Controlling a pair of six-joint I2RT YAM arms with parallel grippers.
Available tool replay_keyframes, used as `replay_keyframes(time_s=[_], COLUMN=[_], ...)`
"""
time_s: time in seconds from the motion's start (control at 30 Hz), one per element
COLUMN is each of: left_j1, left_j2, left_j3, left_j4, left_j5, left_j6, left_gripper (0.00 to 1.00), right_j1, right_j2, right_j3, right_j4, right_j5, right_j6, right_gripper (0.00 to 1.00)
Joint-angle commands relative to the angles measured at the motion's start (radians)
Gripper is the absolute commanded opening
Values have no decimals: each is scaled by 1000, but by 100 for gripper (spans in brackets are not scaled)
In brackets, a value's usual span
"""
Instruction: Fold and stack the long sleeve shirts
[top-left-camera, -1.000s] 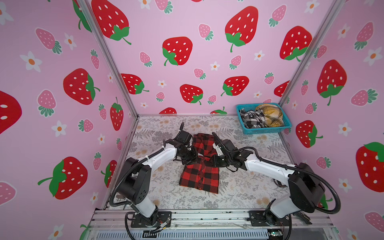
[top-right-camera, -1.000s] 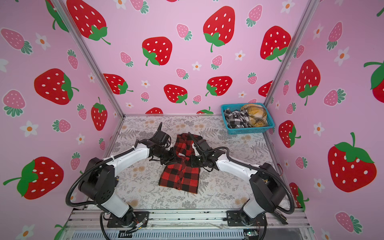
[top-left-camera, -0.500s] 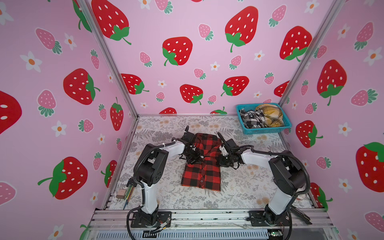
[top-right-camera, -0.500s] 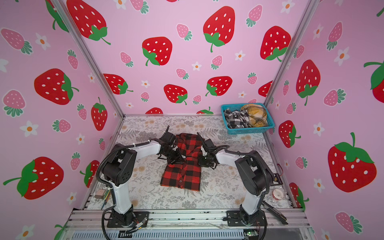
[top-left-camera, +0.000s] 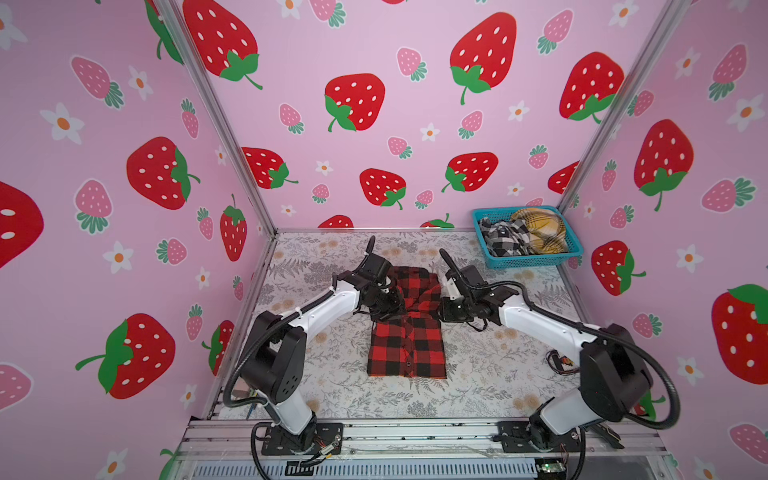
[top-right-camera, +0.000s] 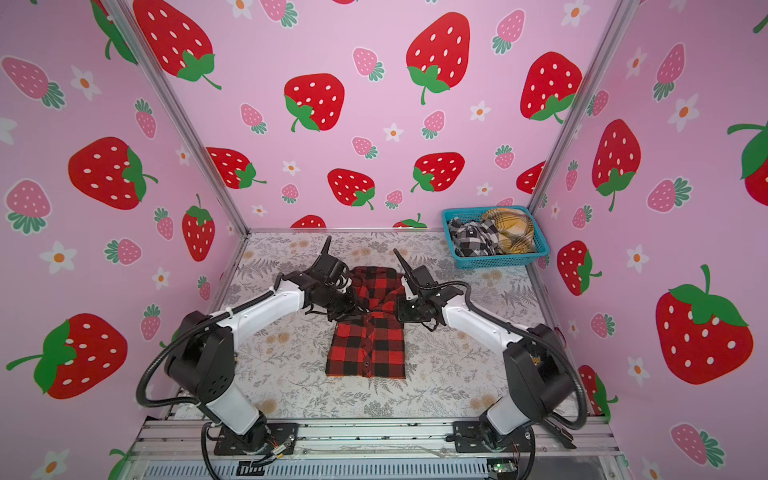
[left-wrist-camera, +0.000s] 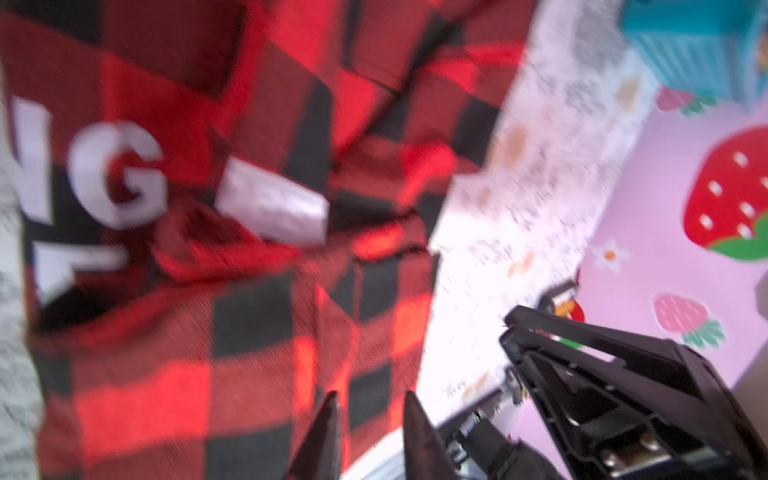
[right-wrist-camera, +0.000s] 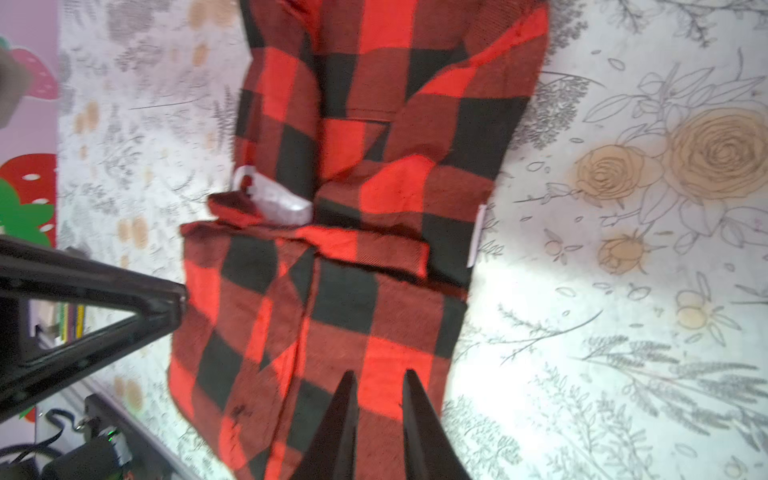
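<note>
On floral tbl (top-left-camera: 478, 395): shirt (top-left-camera: 405, 345); strawberry walls (top-left-camera: 395, 50)

- A red-and-black checked shirt (top-left-camera: 406, 332) lies folded on the floral table (top-left-camera: 478, 374) (near half flat, far half rumpled).
- The left gripper (top-left-camera: 392, 305) and right gripper (top-left-camera: 444, 309) flank its far half.
- A teal basket (top-left-camera: 536, 261) in the far right corner holds a black-and-white checked garment (top-left-camera: 500, 240) and a yellow plaid garment (top-left-camera: 540, 227).

Robot test booth: strawberry-print walls (top-left-camera: 395, 62), aluminium base rail (top-left-camera: 415, 434), floral tabletop (top-left-camera: 498, 374).

light: bright, even | shadows: soft | left wrist: shirt (left-wrist-camera: 187, 353) motion-blurred | top views: edges bowed
</note>
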Motion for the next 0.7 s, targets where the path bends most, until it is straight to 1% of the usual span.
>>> replay_keyframes(time_s=[0.0,0.07,0.17,0.3,0.37,0.4,0.43,0.53,0.67], left_j1=[-53,-85,-113,-122,-123,-119,-115,-116,-114], left_j2=[-55,-66,-39,19,69,96,124,158,201], left_j3=[-98,-129,-137,-175,-217,-237,-259,-299,-301], left_j4=[-80,-55,-19,28,53,70,97,136,156], left_j5=[24,64,94,115,109,120,140,140,155], left_j6=[-10,-28,-48,-64,-62,-68,-79,-94,-90], left_gripper=[19,16,13,8,7,1,0,0,0], right_j1=[73,123,156,157,157,157,157,157,156], right_j2=[-56,-79,-85,-69,-45,-34,-19,19,47], right_j3=[-70,-94,-114,-181,-227,-247,-267,-294,-305], right_j4=[-44,-21,3,56,125,148,169,182,171], right_j5=[6,1,-2,-24,-56,-69,-81,-89,-84], right_j6=[78,116,150,193,223,234,243,257,262], right_gripper=[23,22,21,20,19,19,19,18,17])
